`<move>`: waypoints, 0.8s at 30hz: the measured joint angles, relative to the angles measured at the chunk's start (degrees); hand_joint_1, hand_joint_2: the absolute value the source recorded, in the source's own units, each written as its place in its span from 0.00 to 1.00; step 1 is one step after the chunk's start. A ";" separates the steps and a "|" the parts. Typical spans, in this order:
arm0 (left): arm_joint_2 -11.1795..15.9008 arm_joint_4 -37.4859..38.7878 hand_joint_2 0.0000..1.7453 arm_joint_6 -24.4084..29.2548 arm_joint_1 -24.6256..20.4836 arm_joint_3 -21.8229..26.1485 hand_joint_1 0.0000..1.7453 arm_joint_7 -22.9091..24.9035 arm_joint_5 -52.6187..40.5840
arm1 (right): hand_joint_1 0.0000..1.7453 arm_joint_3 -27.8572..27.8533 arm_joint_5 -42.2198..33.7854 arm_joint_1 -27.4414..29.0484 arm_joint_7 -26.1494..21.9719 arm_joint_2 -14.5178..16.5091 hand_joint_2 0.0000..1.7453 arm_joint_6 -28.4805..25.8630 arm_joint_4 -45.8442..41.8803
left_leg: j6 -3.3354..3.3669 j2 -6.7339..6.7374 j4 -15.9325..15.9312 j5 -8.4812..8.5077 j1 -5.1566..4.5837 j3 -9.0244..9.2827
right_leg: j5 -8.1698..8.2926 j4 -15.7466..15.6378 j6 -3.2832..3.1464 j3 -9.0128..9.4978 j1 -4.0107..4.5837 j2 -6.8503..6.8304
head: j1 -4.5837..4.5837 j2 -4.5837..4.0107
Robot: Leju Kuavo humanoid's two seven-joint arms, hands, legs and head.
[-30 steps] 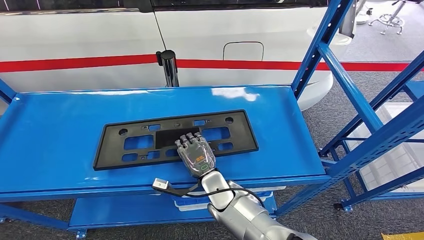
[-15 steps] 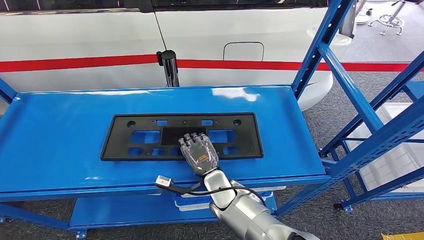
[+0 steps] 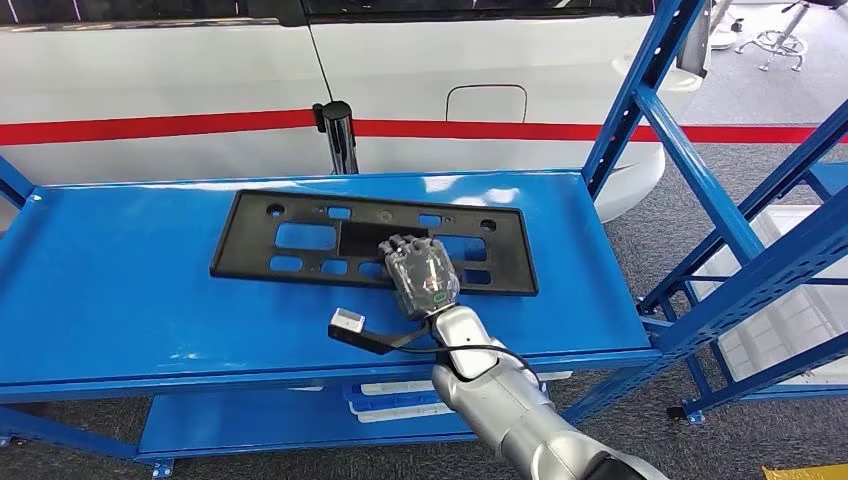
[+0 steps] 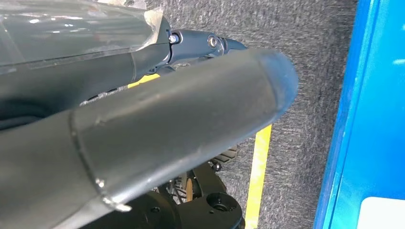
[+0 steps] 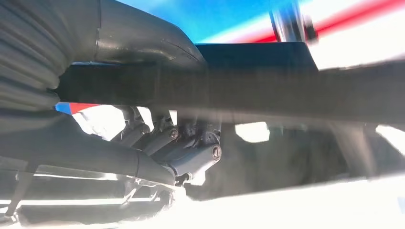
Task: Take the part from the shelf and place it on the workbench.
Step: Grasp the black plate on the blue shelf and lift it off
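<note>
You had the right hand gripping the black part at its near edge, over the blue workbench. The part sat slightly askew, its right end nearer you. Behind the bench stood a white car behind a red barrier belt; blue shelving rose at right.

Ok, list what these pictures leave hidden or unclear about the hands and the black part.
- Right hand, head view: its back hides the fingertips, so the hold on the black plate is unclear.
- Black plate, right wrist view: blurred and cut off by the picture's edges; glare washes out what lies beyond.
- Left hand, left wrist view: the thick thumb covers the other fingers, so whether it is open is unclear.
</note>
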 joint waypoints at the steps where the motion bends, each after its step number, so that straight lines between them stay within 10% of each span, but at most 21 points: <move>1: 0.02 0.00 0.00 -0.08 0.00 0.00 0.00 0.04 0.00 | 1.00 -0.75 -2.46 -0.07 -2.54 0.02 1.00 0.02 -0.03 | 0.00 0.00 0.00 0.00 0.00 0.00 | 0.00 0.00 0.00 0.00 0.00 0.00 | 0.00 0.00; 7: 0.46 0.00 0.00 -1.11 0.02 -0.77 0.00 -2.44 0.72 | 1.00 -23.08 -29.46 0.34 -28.06 -1.39 1.00 0.55 -32.94 | -0.02 -0.07 0.03 -0.02 -0.03 -0.09 | 0.02 0.01 0.06 -0.04 -0.01 -0.06 | 0.00 -0.01; 15: 0.80 0.00 0.00 -1.79 0.03 -0.79 0.00 -3.21 1.57 | 1.00 -23.88 -38.40 1.81 -30.49 -4.21 1.00 2.08 -47.25 | -0.11 -0.03 0.01 -0.10 0.04 -0.11 | -0.01 0.01 0.04 -0.09 0.02 -0.06 | -0.01 -0.01; 19: 0.81 0.00 1.00 -2.30 0.02 -0.79 0.00 -3.46 1.73 | 1.00 -23.73 -45.06 2.05 -32.01 -4.97 1.00 4.41 -48.85 | -0.12 -0.03 0.01 -0.09 0.06 -0.11 | -0.02 0.01 0.03 -0.08 0.03 -0.06 | -0.01 -0.01; 24: 0.86 0.00 1.00 -3.98 0.20 -0.72 0.00 -4.40 2.43 | 1.00 -22.31 -74.39 4.54 -36.99 -7.35 1.00 17.62 -52.55 | -0.12 -0.10 0.01 -0.10 0.05 -0.13 | -0.03 0.01 0.02 -0.08 0.03 -0.09 | -0.02 -0.01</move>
